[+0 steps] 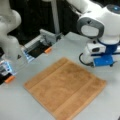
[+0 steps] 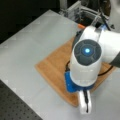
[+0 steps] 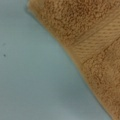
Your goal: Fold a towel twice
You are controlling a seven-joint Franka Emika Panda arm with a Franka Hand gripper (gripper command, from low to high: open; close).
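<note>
Towel point(image 1: 65, 87) — one, flat, unfolded — gripper open.

In both front views the cameras are looking down at the grey table point(image 1: 22, 105) point(image 2: 30, 42) from different angles, sharing the towel point(image 1: 65, 87) point(image 2: 53, 66); one is peering past the arm point(image 2: 86, 56). The wrist view is hanging close, facing straight down at the towel's edge point(image 3: 82, 42).
</note>
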